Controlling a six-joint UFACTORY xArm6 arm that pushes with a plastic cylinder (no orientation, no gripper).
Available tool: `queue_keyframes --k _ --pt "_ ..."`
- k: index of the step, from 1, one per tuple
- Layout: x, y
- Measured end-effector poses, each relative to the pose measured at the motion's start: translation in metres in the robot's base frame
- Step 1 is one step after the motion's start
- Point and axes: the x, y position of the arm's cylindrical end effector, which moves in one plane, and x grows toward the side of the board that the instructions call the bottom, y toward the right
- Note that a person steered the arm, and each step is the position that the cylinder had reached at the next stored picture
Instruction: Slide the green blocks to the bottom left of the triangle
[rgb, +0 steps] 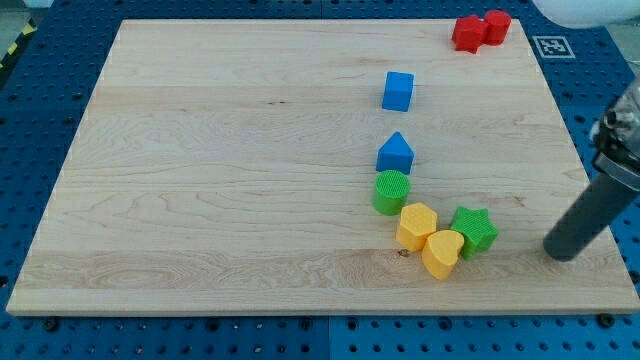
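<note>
A green cylinder (391, 191) stands just below the blue triangle block (396, 153), touching or nearly touching it. A green star (473, 231) lies lower right of the cylinder, against two yellow blocks: a hexagon-like one (417, 225) and a heart (443, 252). My tip (563, 253) rests on the board at the view's right, well to the right of the green star and apart from every block.
A blue cube (398, 91) sits above the triangle. Two red blocks (480, 30) lie at the board's top right corner. The wooden board (220, 180) is edged by a blue perforated table. A marker tag (550, 45) lies off the top right.
</note>
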Motion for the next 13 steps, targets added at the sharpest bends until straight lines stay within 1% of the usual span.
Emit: queue_keyframes --k 1,2,3,4,5,6,7,8,9,10,11,12,13 --pt "-0.007 -0.010" --pt "-0.002 -0.011" --pt "0.016 -0.014" --pt "0.005 -0.051" --pt "-0.035 -0.072" --pt "-0.047 -0.082" --pt "-0.048 -0.106" --pt "-0.047 -0.093" --pt "-0.028 -0.072" --pt "-0.030 -0.082" --pt "-0.046 -0.101" --pt "-0.058 -0.101" --pt "-0.047 -0.086"
